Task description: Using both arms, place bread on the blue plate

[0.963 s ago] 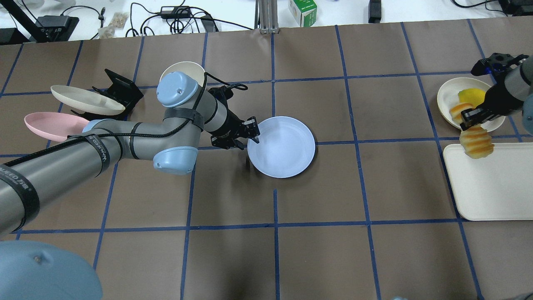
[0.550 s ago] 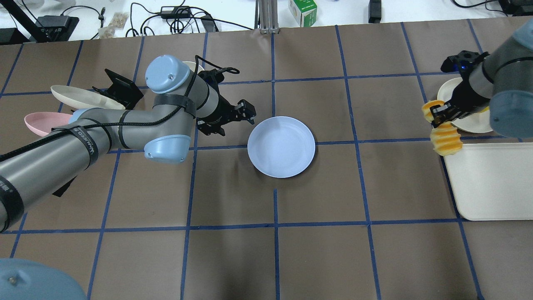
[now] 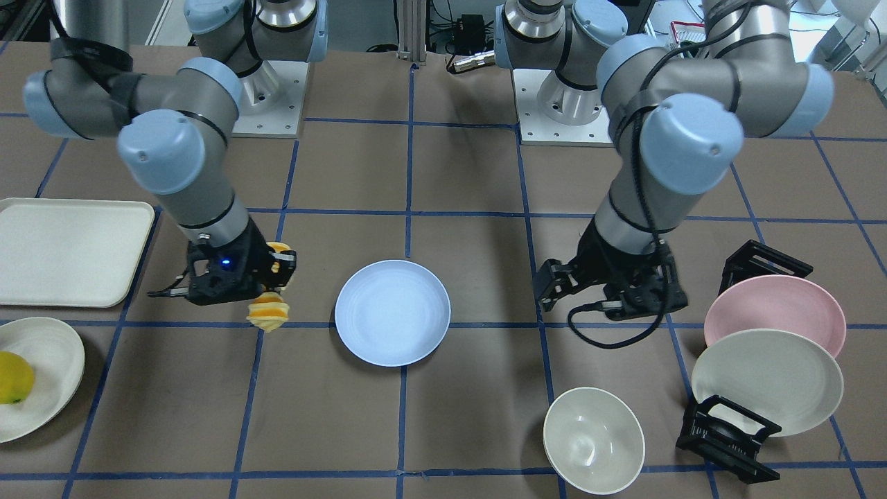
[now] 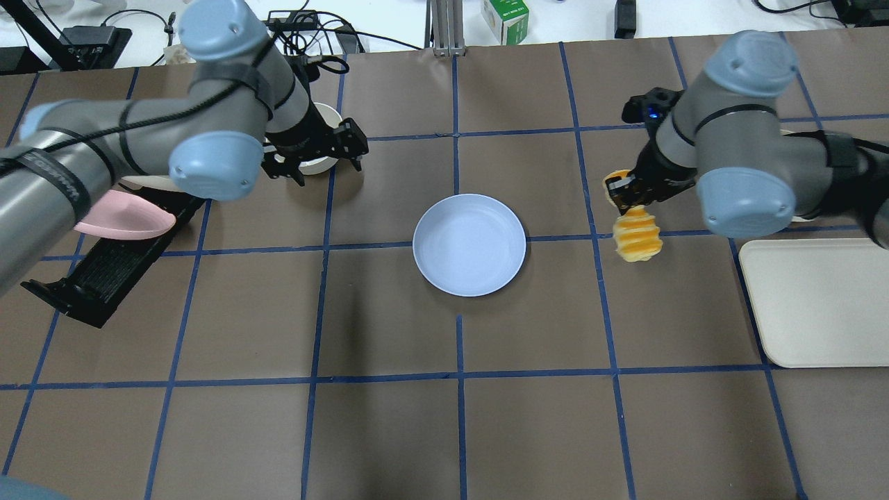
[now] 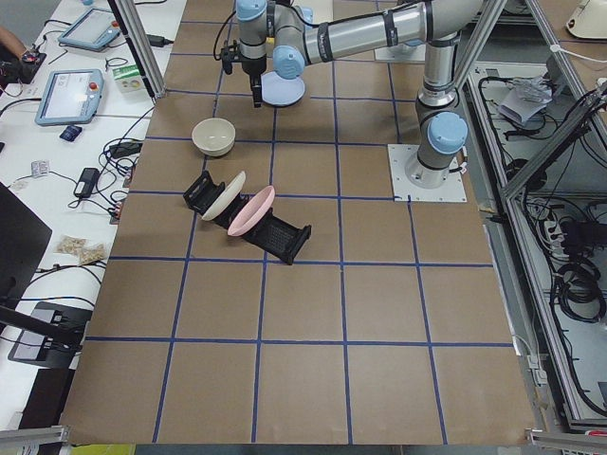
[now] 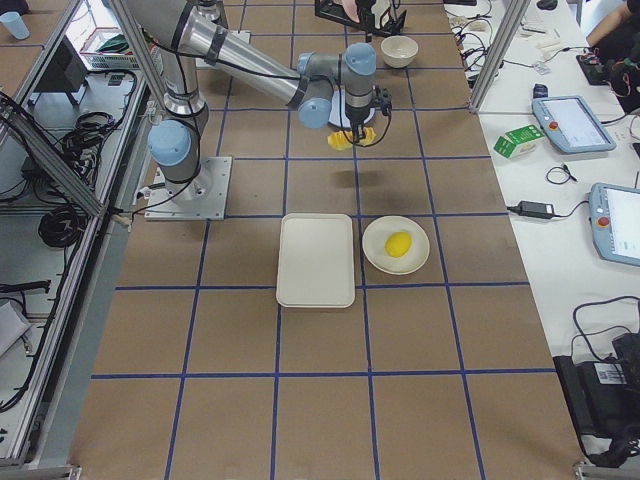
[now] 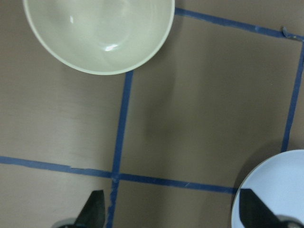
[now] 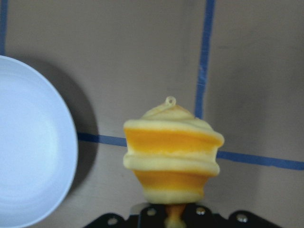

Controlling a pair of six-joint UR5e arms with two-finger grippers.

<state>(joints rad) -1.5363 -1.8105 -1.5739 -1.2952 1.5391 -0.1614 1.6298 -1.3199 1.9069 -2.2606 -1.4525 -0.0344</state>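
Observation:
The bread (image 4: 637, 237) hangs by its middle from my right gripper (image 4: 625, 194), which is shut on it, above the table just right of the blue plate (image 4: 469, 244). The right wrist view shows the bread (image 8: 172, 152) lengthwise with the blue plate (image 8: 28, 142) at the left. In the front view the bread (image 3: 269, 312) hangs left of the empty plate (image 3: 392, 312). My left gripper (image 4: 326, 163) is open and empty, up and left of the plate, beside a cream bowl (image 4: 321, 139). Its two fingers stand wide apart in the left wrist view (image 7: 173, 213).
A cream bowl (image 3: 594, 439), a pink plate (image 3: 776, 312) and a cream plate (image 3: 766, 380) on black racks stand on my left side. A cream tray (image 4: 819, 302) and a cream plate (image 3: 41, 409) holding a lemon (image 3: 14, 378) lie on my right side.
My right arm has carried the bread from over the tray's corner leftward toward the blue plate. My left gripper has drawn back from the plate's rim to beside the bowl.

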